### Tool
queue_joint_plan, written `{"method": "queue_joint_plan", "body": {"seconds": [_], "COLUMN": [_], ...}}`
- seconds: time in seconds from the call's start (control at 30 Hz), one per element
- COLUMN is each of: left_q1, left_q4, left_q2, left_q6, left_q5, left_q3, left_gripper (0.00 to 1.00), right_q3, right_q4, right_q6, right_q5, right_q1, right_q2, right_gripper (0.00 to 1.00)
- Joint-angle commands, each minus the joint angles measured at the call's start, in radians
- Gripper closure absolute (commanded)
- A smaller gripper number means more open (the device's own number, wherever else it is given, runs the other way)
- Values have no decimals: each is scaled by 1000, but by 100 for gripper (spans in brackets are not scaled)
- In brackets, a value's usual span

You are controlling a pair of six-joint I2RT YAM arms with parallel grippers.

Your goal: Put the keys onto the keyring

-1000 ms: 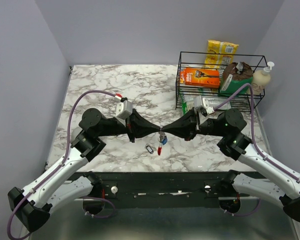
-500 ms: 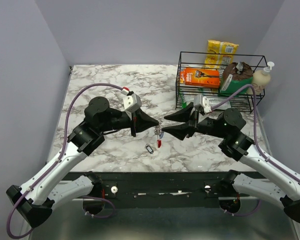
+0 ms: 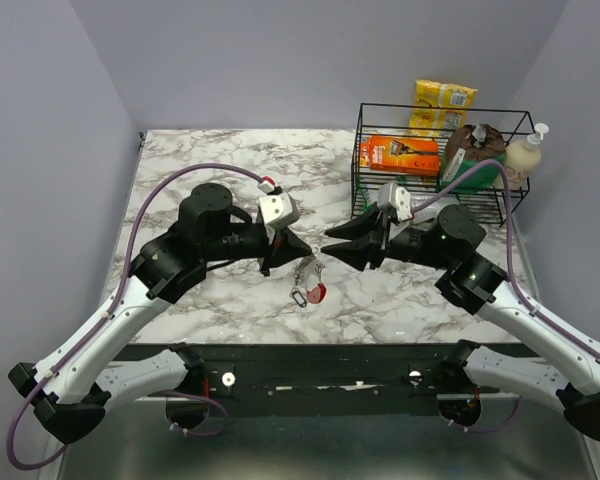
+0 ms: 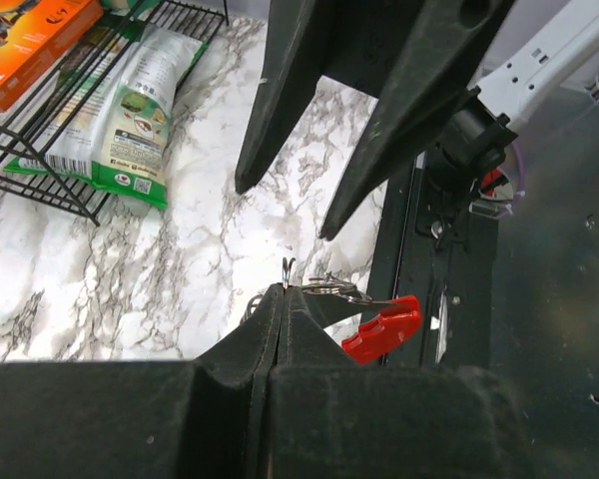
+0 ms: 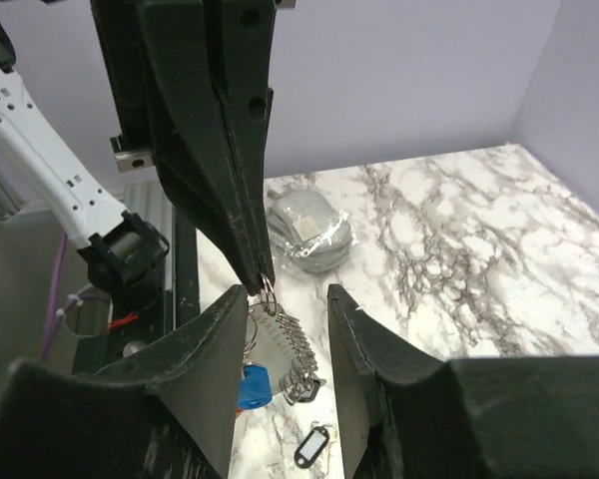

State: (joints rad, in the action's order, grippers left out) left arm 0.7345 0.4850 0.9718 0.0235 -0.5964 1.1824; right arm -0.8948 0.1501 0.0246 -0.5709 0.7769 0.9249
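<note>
So, left end effector (image 4: 283, 294): I have it fully closed, its tips pinching a thin wire loop (image 5: 268, 295) at the top of the bunch.
Right end effector (image 5: 287, 299): about half open and holding nothing, with both fingers just to the right of the hanging bunch, about level with the left tips.
Keys (image 5: 290, 354): a silvery string hanging from the loop at the left tips, one with a blue head (image 5: 252, 384) at the bottom.
Keyring (image 4: 381, 327): the red clip hangs from the same bunch, just below and beside the left tips; I cannot tell whether it touches the tabletop (image 3: 200, 160).
Dark oval-headed piece (image 5: 309, 446): lying loose on the tabletop, under the left end effector.
Wire basket (image 3: 440, 108): on the far side of the right end effector.
Basket contents: an orange box (image 3: 400, 155), a brown and green bag (image 3: 472, 150) and, lying low, a green and white packet (image 4: 130, 110).
Pump bottle (image 3: 525, 155): just outside the basket's far end.
Grey pouch (image 5: 309, 230): flat on the tabletop beyond the left fingers; I cannot make out its contents.
</note>
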Motion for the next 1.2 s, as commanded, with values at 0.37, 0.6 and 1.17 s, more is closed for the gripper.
{"method": "queue_joint_plan", "body": {"seconds": [0.37, 0.6, 1.17], "left_q1": [83, 95, 103], "left_q4": [83, 69, 56], "left_q2": [15, 10, -13], "left_q6": [47, 36, 33], "left_q5": [78, 81, 90], "left_q3": [46, 42, 34], "left_gripper": [100, 100, 100], "right_q3": [-55, -56, -70], "right_q4": [-86, -119, -147], "right_q6": [-63, -89, -106], "right_q5": [-231, -241, -234], "right_q1": [-4, -4, -4], "right_q2": [68, 86, 101], "right_gripper": [74, 86, 82]}}
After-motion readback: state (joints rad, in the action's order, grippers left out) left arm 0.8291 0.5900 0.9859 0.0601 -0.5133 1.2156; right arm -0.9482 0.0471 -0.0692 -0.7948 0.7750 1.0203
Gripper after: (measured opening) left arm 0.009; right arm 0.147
